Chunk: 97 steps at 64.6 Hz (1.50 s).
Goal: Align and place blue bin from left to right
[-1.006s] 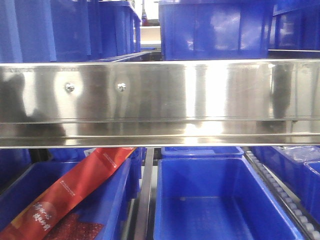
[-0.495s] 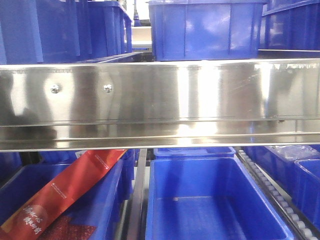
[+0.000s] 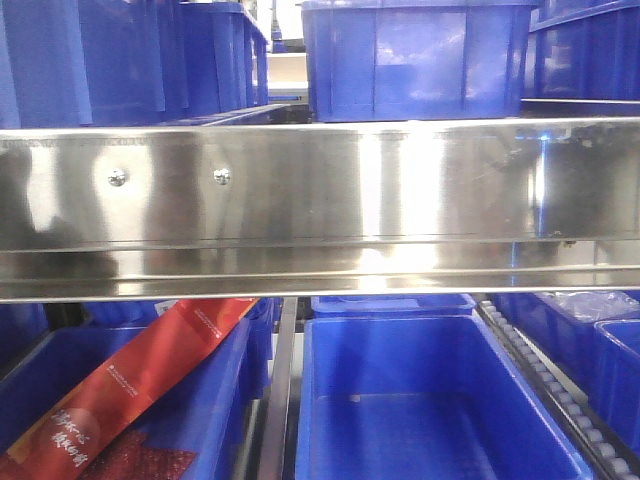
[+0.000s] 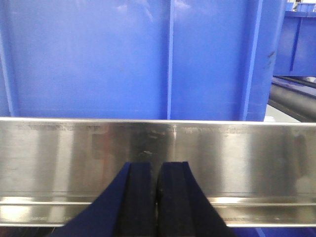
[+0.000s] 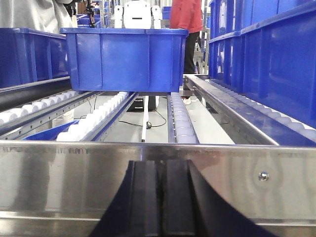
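On the upper shelf, one blue bin (image 3: pixel 415 60) stands back of centre behind the steel front rail (image 3: pixel 320 210), and more blue bins (image 3: pixel 90 55) stand close to the rail at the left. In the left wrist view a blue bin wall (image 4: pixel 123 59) fills the frame just behind the rail, and my left gripper (image 4: pixel 157 170) is shut and empty in front of the rail. The right wrist view shows a blue bin (image 5: pixel 123 59) set far back on the rollers. My right gripper (image 5: pixel 160 168) is also shut and empty, level with the rail.
Roller tracks (image 5: pixel 180 123) run back from the rail. Stacked blue bins (image 5: pixel 266 59) line the right side. Below the rail sit an open blue bin (image 3: pixel 430 400) and another holding a red packet (image 3: pixel 130 385). A person in red (image 5: pixel 185 15) stands far behind.
The front view slid sideways: rail screws and the upper bin shifted left in the picture, then slightly back right. No bin visibly moved on the shelf.
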Each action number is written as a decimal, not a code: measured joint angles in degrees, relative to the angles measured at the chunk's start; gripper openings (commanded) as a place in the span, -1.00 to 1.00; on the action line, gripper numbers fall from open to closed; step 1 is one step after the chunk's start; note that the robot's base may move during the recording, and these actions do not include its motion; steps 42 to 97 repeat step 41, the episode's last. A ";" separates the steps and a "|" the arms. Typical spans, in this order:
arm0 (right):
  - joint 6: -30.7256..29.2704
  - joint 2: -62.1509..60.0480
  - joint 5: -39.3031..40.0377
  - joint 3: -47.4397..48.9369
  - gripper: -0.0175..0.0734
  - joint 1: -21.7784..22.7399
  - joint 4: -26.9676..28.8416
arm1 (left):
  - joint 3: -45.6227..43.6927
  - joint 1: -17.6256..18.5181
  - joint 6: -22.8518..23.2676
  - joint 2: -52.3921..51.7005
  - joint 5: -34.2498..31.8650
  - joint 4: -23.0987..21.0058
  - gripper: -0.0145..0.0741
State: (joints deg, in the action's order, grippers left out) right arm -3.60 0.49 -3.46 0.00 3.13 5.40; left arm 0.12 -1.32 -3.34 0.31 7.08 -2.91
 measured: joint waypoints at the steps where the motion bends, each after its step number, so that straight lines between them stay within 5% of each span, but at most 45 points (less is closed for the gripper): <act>1: 0.00 0.00 0.00 0.00 -0.81 0.00 0.10 | 0.00 0.00 0.00 0.00 0.00 0.00 -0.67; 97: 0.00 0.00 0.00 0.00 -0.81 0.00 0.09 | 0.00 0.00 0.00 0.00 0.00 0.00 -0.67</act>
